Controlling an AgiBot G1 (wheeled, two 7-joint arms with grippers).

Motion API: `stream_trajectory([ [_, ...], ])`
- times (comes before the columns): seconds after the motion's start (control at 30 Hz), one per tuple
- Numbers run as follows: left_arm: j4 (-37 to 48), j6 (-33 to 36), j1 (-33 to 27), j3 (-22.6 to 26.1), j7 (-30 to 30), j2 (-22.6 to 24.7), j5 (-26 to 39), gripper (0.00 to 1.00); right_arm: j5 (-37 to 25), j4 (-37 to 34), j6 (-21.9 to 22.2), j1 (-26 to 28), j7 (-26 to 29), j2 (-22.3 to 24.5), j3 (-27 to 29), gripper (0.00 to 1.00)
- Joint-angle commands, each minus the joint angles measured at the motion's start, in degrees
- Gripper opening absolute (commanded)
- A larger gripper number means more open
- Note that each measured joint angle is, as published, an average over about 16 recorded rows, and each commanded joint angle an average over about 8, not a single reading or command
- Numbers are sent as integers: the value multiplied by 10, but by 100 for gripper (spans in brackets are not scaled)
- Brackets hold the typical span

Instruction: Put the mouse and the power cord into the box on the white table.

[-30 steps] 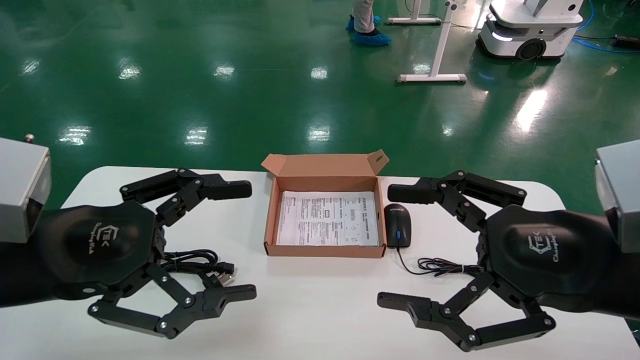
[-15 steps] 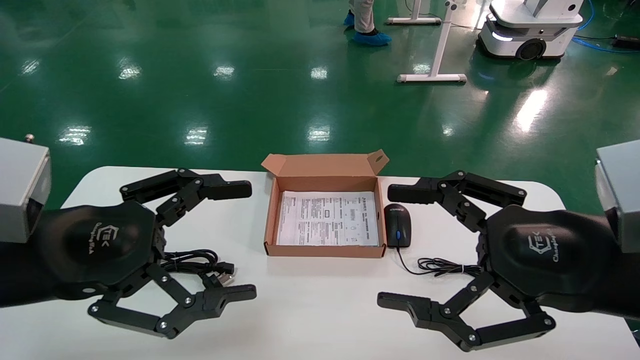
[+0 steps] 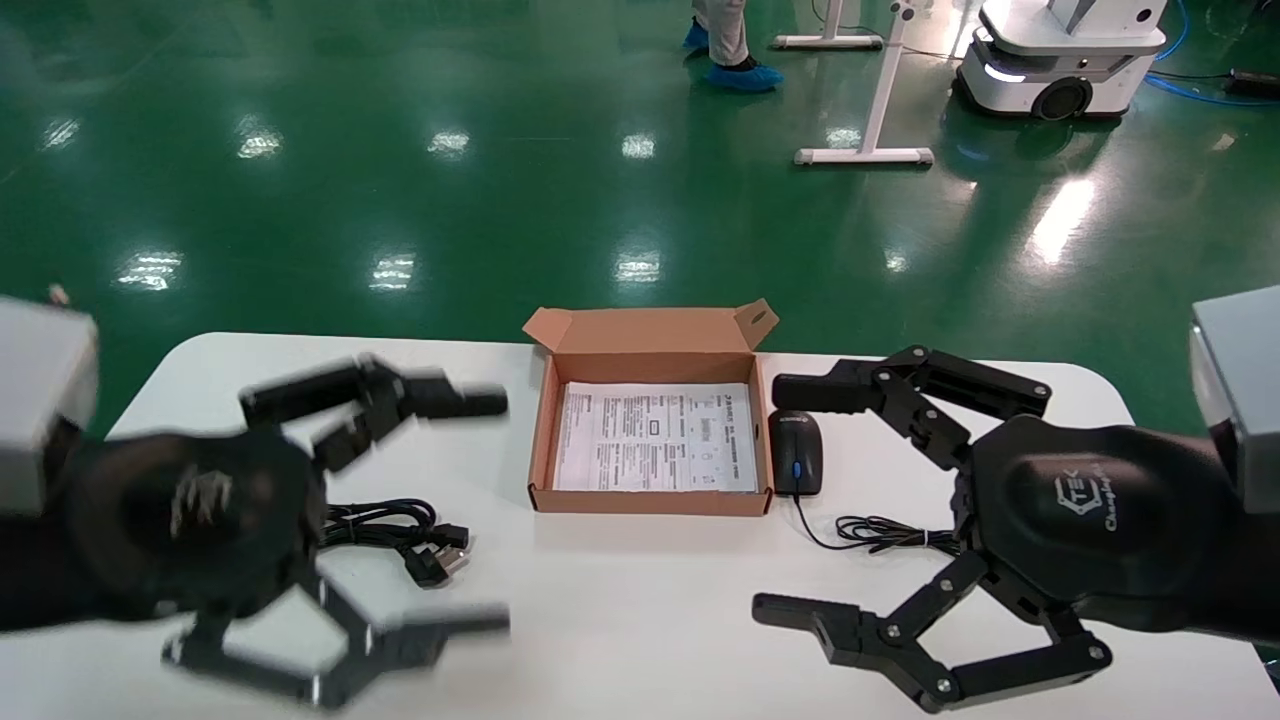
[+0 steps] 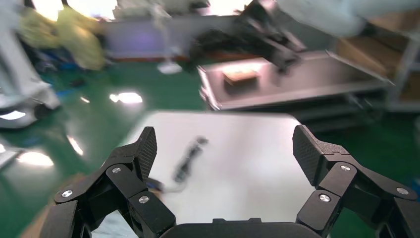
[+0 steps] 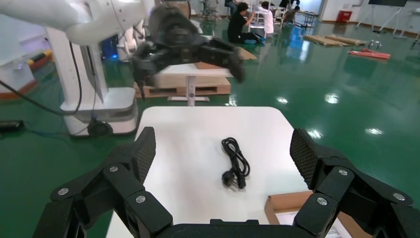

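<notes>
The brown cardboard box (image 3: 648, 500) lies open at the middle back of the white table (image 3: 620, 600), lid flap raised, a printed sheet inside. The black mouse (image 3: 797, 452) rests against the box's right wall, and its thin wire trails toward my right gripper (image 3: 775, 498), which hovers open and holds nothing. The coiled power cord (image 3: 400, 528) lies left of the box, beside my left gripper (image 3: 495, 515), which is blurred, open and holds nothing. In the right wrist view the power cord (image 5: 236, 170) shows between the open fingers, with a corner of the box (image 5: 287, 208) close by.
Green floor lies beyond the table's far edge. A white wheeled robot base (image 3: 1060, 60), a white stand foot (image 3: 865, 155) and a person's blue-covered feet (image 3: 740, 75) are far behind. The table's front strip between my two grippers is bare.
My left arm has started moving: it is blurred now and its hand sits slightly lower in the head view. The right gripper has barely shifted. Mouse, cord and box have not moved.
</notes>
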Motion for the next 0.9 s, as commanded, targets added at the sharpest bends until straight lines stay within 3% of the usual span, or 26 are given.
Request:
stream_trajectory([
  [0.03,-7,15,-16,15,-7,-1,23,100,-3,-2,-1,-2,-1,2,1,100],
  [0.37,52,23,-150,168,9,-7,178,100,-190,-105,-36,67,-180,11,-85,100],
  [0.63,211,16,-216,249,64,41,279,100,-346,-266,0,144,-321,-49,-156,100],
  [0.9,396,-8,-280,297,149,119,365,100,-429,-428,51,216,-421,-124,-188,100],
])
